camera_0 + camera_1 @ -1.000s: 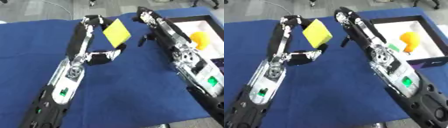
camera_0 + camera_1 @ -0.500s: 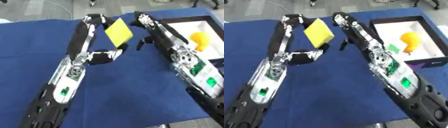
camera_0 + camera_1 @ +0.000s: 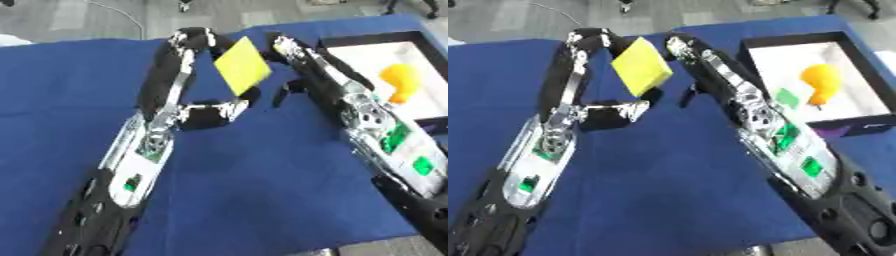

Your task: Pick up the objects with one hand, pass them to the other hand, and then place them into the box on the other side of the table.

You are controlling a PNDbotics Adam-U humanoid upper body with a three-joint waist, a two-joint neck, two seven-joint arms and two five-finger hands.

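Blue cloth is covering the desk (image 3: 262, 190) beneath me. At my right the white-floored box (image 3: 859, 75) is holding an orange thing (image 3: 822, 80). Above mid-desk my left hand (image 3: 592, 40) is pinching a yellow cube (image 3: 641, 66) while my right hand (image 3: 677, 46) is hanging just beside it; whether its fingers are apart I cannot tell.

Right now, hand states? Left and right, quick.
Left hand: holds the yellow cube-shaped block, raised above the blue table.
Right hand: beside the block's other edge; fingers hidden, cannot tell.
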